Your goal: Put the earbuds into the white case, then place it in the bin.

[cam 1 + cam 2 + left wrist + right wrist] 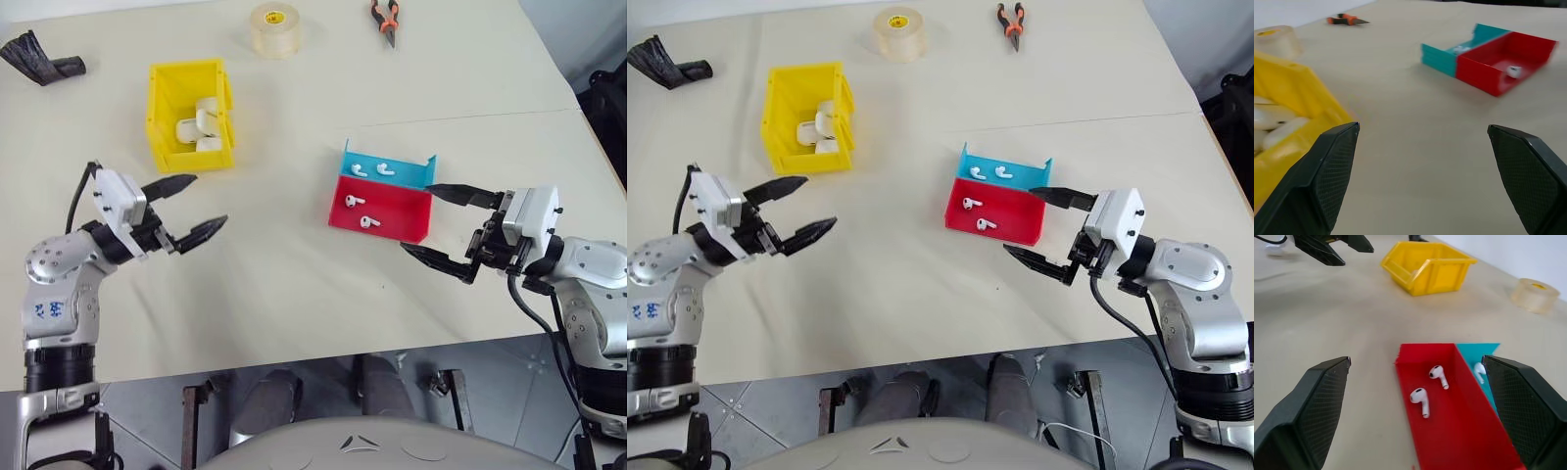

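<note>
the worry from here, as i see it, is the earbuds (1422, 401): they are tiny and glossy, lying loose in the red half of the shallow red and blue tray (397, 227), with two more in the blue half, and wide black fingers coming in over the tray wall could easily flick one out or shove the light tray across the table (294, 284) instead of pinching anything. the pair in the red half lie close together, so a grab may catch both or pin one against the floor of the tray. i also see no white case out on the table; the white cases (201, 127) sit piled in the yellow bin (162, 88), far left of the tray, so an earbud lifted now would have nowhere open to go. the right tool (431, 220) hangs level just at the near right side of the tray, pointing left, jaws spread wide and holding nothing, one finger by the tray's right wall and the other nearer me. the left tool (191, 208) is just near of the bin's front lip, well apart from the tray, level and pointing right, jaws fully apart and empty too. a tape roll (274, 29) and pliers (385, 20) lie far off, out of the way.
</note>
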### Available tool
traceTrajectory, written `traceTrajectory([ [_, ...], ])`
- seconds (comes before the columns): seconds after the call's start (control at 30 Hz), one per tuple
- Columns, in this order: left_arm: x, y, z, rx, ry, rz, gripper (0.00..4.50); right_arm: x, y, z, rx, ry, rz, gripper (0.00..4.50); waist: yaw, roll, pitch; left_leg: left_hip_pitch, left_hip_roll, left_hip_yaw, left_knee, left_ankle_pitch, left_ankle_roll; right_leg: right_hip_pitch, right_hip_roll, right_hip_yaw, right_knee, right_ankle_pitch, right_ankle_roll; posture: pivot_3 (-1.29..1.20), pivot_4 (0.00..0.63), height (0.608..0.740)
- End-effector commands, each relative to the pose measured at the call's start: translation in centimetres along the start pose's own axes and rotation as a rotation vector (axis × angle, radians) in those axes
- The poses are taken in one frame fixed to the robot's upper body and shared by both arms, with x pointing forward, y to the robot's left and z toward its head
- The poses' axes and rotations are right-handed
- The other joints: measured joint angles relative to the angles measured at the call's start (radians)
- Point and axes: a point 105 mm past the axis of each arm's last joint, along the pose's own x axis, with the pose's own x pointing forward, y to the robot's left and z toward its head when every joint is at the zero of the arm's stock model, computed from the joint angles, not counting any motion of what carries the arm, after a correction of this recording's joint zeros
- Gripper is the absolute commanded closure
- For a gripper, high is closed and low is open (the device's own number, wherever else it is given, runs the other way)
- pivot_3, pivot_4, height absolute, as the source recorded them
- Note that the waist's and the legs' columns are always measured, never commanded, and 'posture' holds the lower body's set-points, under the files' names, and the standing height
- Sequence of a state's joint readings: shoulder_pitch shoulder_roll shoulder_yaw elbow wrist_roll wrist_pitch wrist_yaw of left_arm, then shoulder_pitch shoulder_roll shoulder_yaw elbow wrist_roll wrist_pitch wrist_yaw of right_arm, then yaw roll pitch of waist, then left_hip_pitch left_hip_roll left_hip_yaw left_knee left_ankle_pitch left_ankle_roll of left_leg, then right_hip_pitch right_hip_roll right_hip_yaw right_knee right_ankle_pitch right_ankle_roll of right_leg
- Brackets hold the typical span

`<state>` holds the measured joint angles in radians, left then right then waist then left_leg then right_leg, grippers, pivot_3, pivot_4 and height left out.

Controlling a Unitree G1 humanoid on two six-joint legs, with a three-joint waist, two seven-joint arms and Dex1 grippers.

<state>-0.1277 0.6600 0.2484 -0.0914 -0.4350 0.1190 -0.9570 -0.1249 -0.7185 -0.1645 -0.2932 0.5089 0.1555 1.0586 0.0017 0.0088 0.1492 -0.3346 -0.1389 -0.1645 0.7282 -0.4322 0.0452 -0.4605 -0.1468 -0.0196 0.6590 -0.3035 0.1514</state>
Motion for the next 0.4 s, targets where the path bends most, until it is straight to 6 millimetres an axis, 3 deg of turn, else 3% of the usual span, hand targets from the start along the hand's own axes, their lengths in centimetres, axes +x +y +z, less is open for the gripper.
traceTrajectory([
  [0.03, 0.4, -2.4, 1.3, 0.128, 0.004, -0.06, 0.04, -0.4, 0.2, 0.6, -0.015, -0.012, 0.011, 0.0, -0.001, 0.0, 0.0, 0.0, 0.0, 0.0, 0.0, 0.0, 0.0, 0.0, 0.0, 0.0, 0.0, 0.0, 0.0, 0.0, 0.15, 0.74],
  [0.4, 1.1, -1.6, 2.2, 0.119, -0.054, 0.018, 0.04, -0.8, -0.5, 0.8, -0.003, -0.021, -0.04, 0.0, 0.0, 0.0, 0.0, 0.001, 0.0, 0.0, 0.0, 0.0, 0.0, 0.0, 0.0, -0.001, -0.001, 0.0, 0.0, 0.0, 0.15, 0.74],
])
